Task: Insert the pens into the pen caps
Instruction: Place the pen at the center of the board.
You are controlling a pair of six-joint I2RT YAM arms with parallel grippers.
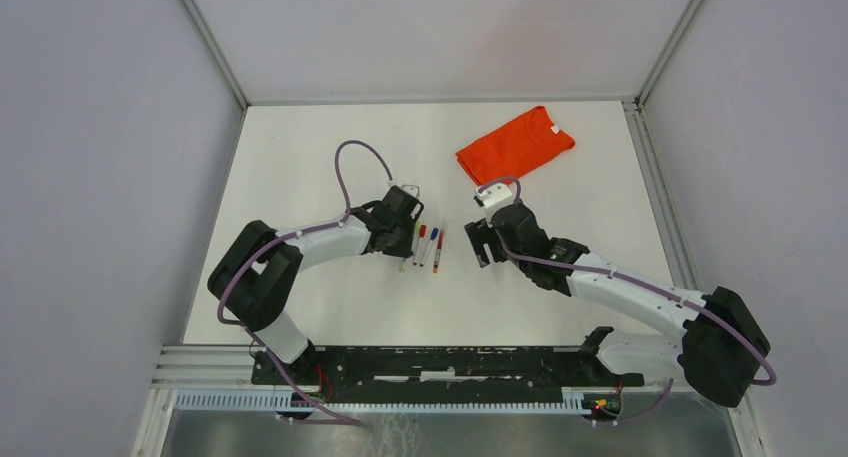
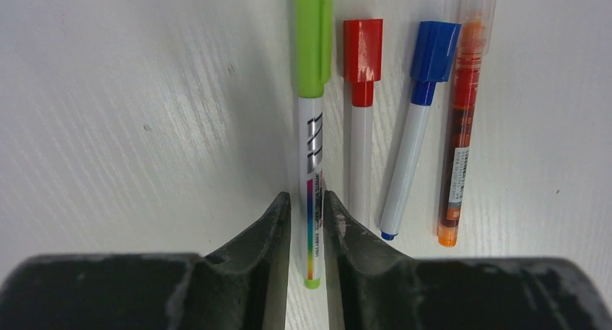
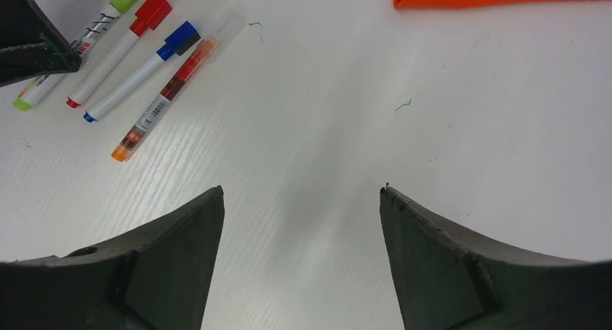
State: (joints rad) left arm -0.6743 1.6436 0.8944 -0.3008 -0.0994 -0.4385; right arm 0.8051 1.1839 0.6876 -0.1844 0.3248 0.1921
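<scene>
Four pens lie side by side on the white table, each with a cap on. The green pen (image 2: 311, 149) wears a green cap (image 2: 314, 41), the red pen (image 2: 360, 149) a red cap (image 2: 362, 50), and the blue pen (image 2: 405, 164) a blue cap (image 2: 435, 50). The orange pen (image 2: 458, 149) has a clear cap (image 2: 476, 5). My left gripper (image 2: 307, 200) straddles the green pen's tail end, jaws slightly apart, with a sliver of table showing on the pen's left. My right gripper (image 3: 302, 193) hovers wide open and empty to the right of the pens (image 1: 425, 247).
A folded orange shirt (image 1: 515, 144) lies at the back right of the table. Grey walls close in the table on three sides. The left gripper's fingers (image 3: 29, 41) show at the top left of the right wrist view.
</scene>
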